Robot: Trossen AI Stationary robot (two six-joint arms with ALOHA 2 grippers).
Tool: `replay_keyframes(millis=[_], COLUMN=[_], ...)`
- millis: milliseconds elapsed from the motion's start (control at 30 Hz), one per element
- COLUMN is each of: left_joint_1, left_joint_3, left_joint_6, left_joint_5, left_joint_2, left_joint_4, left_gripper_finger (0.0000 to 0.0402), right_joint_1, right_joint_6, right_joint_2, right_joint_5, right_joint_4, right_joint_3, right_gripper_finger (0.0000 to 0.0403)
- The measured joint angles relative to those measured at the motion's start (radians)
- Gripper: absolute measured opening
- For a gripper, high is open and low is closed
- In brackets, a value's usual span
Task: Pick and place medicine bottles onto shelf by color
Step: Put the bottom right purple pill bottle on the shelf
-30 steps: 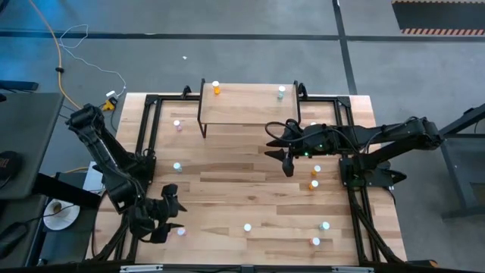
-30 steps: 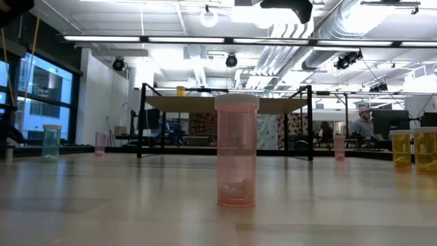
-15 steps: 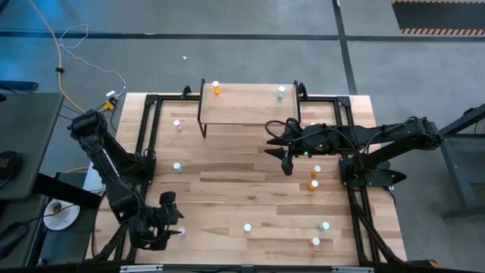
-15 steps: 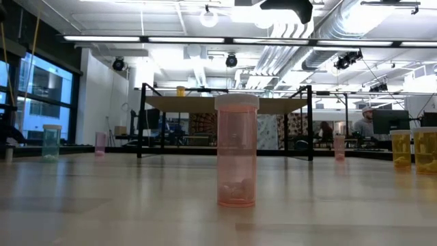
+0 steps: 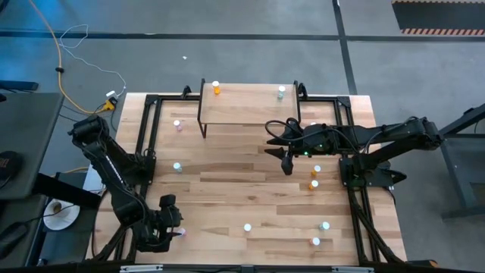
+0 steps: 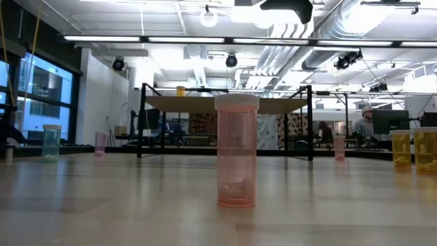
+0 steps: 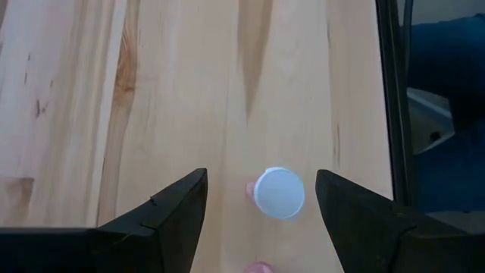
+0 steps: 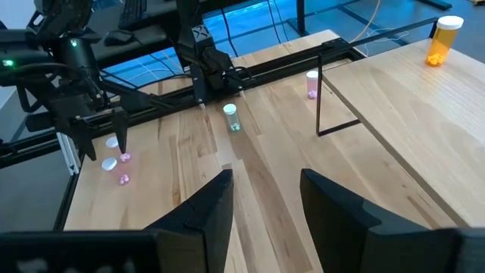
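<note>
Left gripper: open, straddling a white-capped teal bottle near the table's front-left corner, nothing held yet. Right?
Wrong colour. The white-capped bottle between the left gripper's open fingers has a pink body, as the left wrist view shows. The rest holds: it stands near the front-left corner of the wooden table, not yet gripped.

Bare table (image 5: 227,189) mid-span, shelf (image 5: 246,102) blocking far edge

No legible text, label, brand, number or sign is found in any view; bottle labels cannot be read.
</note>
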Motion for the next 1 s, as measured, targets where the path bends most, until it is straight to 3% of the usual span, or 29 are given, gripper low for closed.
replay_keyframes(millis=[1000], left_joint_1=[-0.010], left_joint_3=[0.000], left_joint_6=[-0.033], left_joint_5=[0.008], left_joint_2=[0.099], left_joint_4=[0.053], left_gripper_finger=[0.0236], right_joint_1=[0.000], right_joint_6=[0.023], right_joint_2=[0.000], right_joint_5=[0.000], right_joint_4=[0.000], right_joint_3=[0.000], right_gripper_finger=[0.0147])
